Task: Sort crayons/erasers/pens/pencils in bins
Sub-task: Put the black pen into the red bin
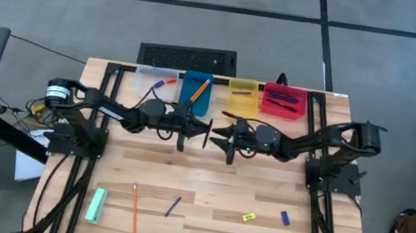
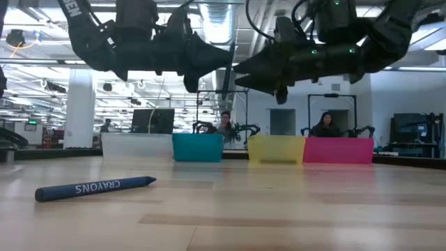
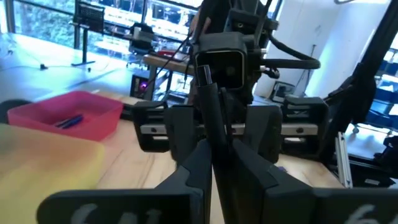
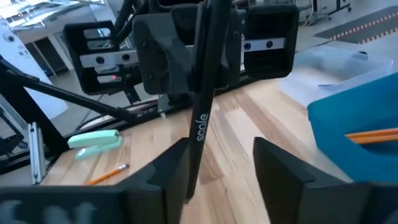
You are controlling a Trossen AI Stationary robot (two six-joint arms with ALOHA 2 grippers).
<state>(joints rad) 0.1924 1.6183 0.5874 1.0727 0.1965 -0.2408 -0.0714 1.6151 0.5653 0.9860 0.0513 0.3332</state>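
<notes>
Pen: black pen, upright above table centre, between the two grippers.
Left gripper: clamped on the pen.
Right gripper: fingers apart, neither touching the pen.
Risk: may tilt or drag the pen if a finger rubs while backing off; may slip from the narrow grip and fall short of the red bin at 1 o'clock.
Writing: "CRAYONS" on the blue crayon; pen print looks like "scale", not certain.

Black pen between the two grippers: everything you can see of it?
The black pen is a thin, dark stick, plastic by its look, with white lettering on the barrel. It stands roughly upright in mid-air above the table, pinched in the left gripper's shut jaws. The right gripper's jaws stand open just to the right of it; they do not touch it.
</notes>
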